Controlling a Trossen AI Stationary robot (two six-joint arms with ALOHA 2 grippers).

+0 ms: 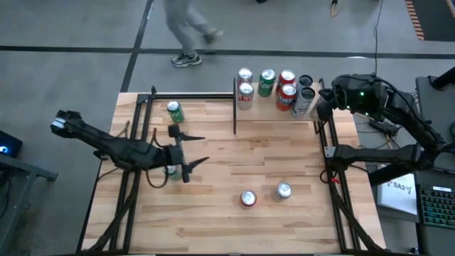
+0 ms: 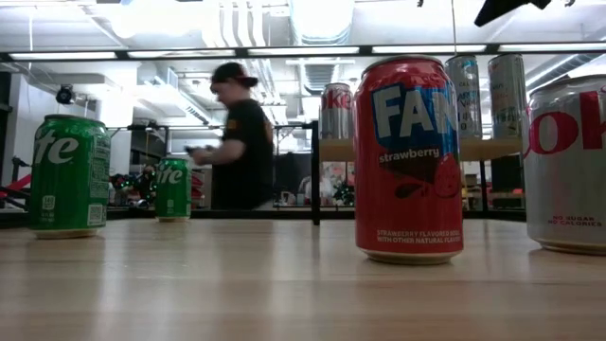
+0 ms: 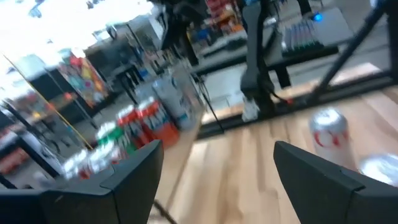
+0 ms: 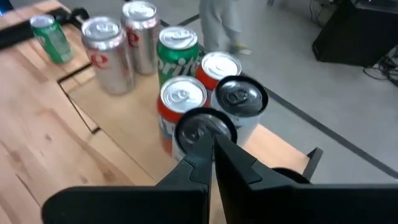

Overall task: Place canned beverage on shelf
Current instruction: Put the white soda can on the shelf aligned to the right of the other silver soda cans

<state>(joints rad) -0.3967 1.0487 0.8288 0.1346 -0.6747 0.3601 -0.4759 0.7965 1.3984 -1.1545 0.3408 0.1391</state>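
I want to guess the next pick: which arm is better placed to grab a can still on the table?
Probably the left: the left gripper is open, high over the table. The right gripper is shut, back by the shelf.

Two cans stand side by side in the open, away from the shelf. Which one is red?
The strawberry Fanta can is red all over. The silver can beside it has only red lettering.

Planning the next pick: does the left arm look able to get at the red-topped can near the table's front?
Probably yes: the open left gripper faces the red-topped can across bare tabletop, nothing standing between.
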